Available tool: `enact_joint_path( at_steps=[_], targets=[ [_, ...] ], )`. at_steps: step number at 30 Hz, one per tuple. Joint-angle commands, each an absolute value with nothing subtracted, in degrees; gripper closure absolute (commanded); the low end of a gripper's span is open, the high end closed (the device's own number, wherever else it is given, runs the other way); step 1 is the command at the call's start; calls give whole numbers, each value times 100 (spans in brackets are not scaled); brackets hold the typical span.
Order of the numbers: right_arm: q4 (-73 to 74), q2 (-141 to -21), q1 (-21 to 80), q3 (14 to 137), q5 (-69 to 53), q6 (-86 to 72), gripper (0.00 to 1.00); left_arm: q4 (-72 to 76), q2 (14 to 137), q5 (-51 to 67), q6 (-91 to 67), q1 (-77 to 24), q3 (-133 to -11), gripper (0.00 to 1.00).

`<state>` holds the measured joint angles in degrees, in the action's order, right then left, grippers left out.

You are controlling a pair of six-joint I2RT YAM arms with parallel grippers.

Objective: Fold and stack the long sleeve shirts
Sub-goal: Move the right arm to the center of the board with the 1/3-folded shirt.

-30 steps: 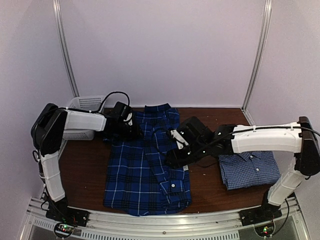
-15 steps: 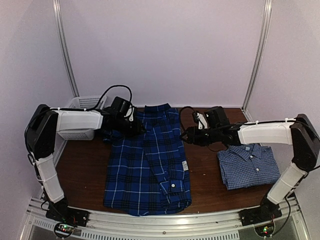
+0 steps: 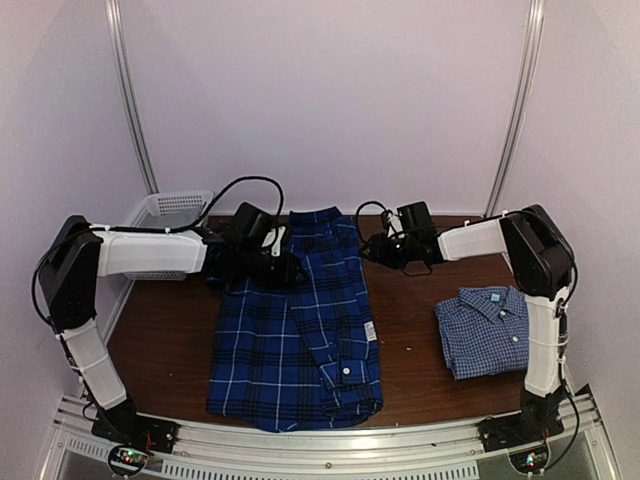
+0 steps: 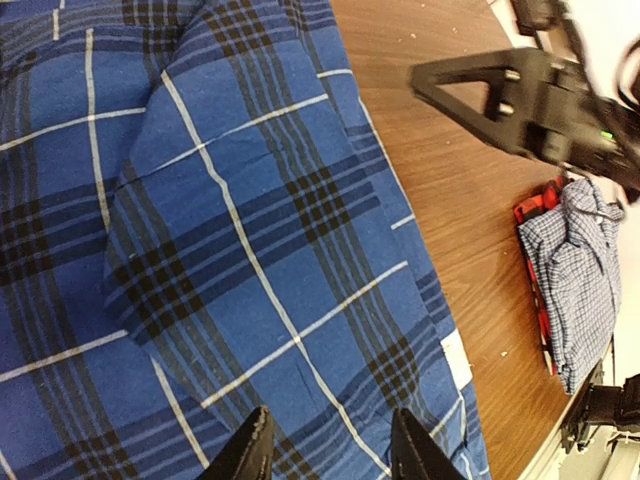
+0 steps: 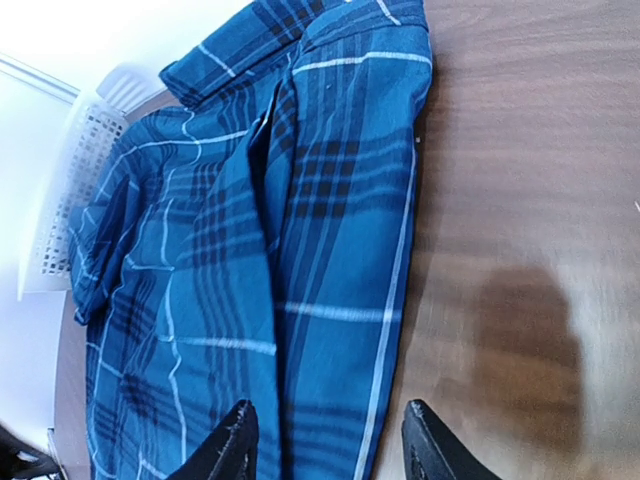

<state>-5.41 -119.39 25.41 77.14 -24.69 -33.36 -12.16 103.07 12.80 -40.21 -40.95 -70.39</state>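
**Claws apart over the plaid shirt, checked shirt folded at the right**

Plaid shirt (image 3: 290, 340) lies spread flat along the middle of the brown worktop (image 3: 170, 330), its collar (image 3: 315, 218) at the far end and its hem near the arms' bases. One sleeve is folded down over the body on the right side, with the buttoned cuff (image 3: 347, 372) resting close to the near right corner of the cloth.

The left claw (image 3: 287, 266) is over the shirt's far left part, just below the collar. Its wrist view shows both fingers (image 4: 252, 448) spread apart with only blue plaid cloth beneath and nothing pinched between them. The tips are held above the fabric, not touching it.

The right claw (image 3: 372, 250) sits at the shirt's far right edge, near the shoulder. Its fingers (image 5: 232, 445) are also parted and hold nothing; under them the plaid edge meets bare wood.

The checked shirt (image 3: 497, 335) lies folded into a compact rectangle on the right side of the worktop, collar up, well apart from the plaid one and from both claws.

A white mesh basket (image 3: 175, 207) stands at the far left corner, beside the left arm.
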Motion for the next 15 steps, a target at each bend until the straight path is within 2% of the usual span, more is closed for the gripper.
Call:
enact_joint_path(
  at_steps=[1, 9, 15],
  targets=[
    [-527, -12539, 2444, 8454, -2327, -3168, 50, -1347, 9721, 1060, -4035, -4117, -6824, 59],
    [-287, -13340, 2435, 9332, -2285, -3258, 53, -1763, 9039, 739, -3946, -4113, -6543, 59],
    [-272, -13653, 2466, 9643, -2378, -3381, 61, -1844, 8679, 617, -3980, -4117, -6225, 59]
  ],
)
